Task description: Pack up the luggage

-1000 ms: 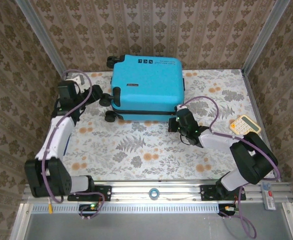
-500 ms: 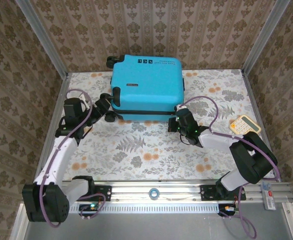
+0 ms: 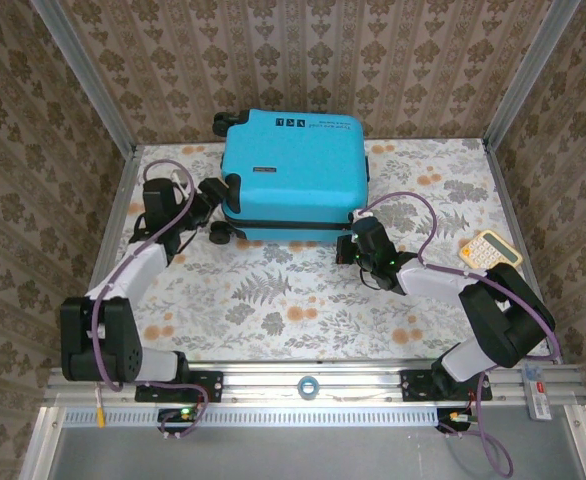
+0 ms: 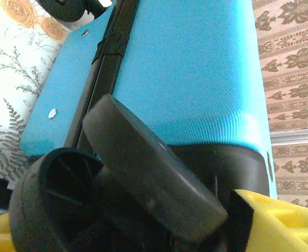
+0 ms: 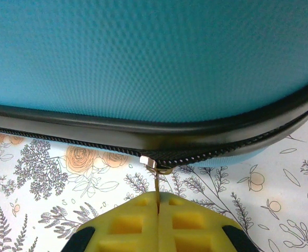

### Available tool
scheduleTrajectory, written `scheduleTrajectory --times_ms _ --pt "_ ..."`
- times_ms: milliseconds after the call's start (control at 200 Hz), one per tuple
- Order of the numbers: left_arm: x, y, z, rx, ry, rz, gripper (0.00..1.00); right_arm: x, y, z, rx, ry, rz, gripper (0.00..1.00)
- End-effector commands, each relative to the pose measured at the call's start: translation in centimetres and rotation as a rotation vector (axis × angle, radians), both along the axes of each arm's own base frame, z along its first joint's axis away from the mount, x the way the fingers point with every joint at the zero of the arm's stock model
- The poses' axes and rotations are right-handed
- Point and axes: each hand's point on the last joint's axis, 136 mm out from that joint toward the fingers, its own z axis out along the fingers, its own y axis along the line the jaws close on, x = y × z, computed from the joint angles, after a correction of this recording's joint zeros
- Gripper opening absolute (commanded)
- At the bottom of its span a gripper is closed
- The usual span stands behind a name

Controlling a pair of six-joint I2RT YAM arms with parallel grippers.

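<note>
The luggage (image 3: 293,165), a turquoise hard-shell suitcase, lies flat and closed at the back of the table. My left gripper (image 3: 205,198) is at its left side. In the left wrist view its yellow fingers (image 4: 283,220) stand wide on either side of a black spinner wheel (image 4: 143,163), with the blue shell (image 4: 185,68) behind. My right gripper (image 3: 358,232) is at the suitcase's front right corner. It is shut (image 5: 158,202) on the metal zipper pull (image 5: 157,181), which hangs from the black zipper track under the shell (image 5: 154,52).
A yellow calculator (image 3: 490,249) lies near the right edge of the table. Another wheel (image 3: 221,233) sticks out at the suitcase's front left corner. Patterned walls close in the back and both sides. A tape roll (image 3: 308,385) sits on the front rail.
My left arm has swung in from the far left, bringing its gripper around the suitcase's left wheel. The right gripper and the suitcase have not moved.
</note>
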Motion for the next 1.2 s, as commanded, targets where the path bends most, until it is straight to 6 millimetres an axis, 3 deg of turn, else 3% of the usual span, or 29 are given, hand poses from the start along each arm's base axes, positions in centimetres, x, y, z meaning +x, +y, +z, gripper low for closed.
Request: scheduleTrajectory --times_ms 0,415,615,735,1010,1190 --pt "1.6 -0.1 3.3 -0.048 -0.102 0.002 0.70 -2.1 0.2 -2.1 -0.044 0.083 0.063 0.00" --pt "2.3 0.1 3.0 -0.050 -0.102 0.006 0.50 -2.1 0.6 -1.9 -0.056 0.060 0.105 0.00" --pt "2.7 0.2 2.7 -0.056 -0.102 -0.001 0.27 -2.1 0.5 -1.8 -0.069 0.054 0.109 0.00" --pt "2.7 0.9 2.0 -0.042 -0.085 -0.005 0.22 -2.0 0.1 -1.8 -0.077 0.049 0.095 0.00" --pt "3.5 3.9 -0.9 0.082 -0.001 -0.043 0.12 -0.3 -4.3 -3.2 -0.039 0.125 -0.036 0.00" --pt "3.9 6.1 -2.5 0.175 0.037 -0.057 0.10 0.3 -7.2 -3.7 -0.028 0.162 -0.101 0.00"
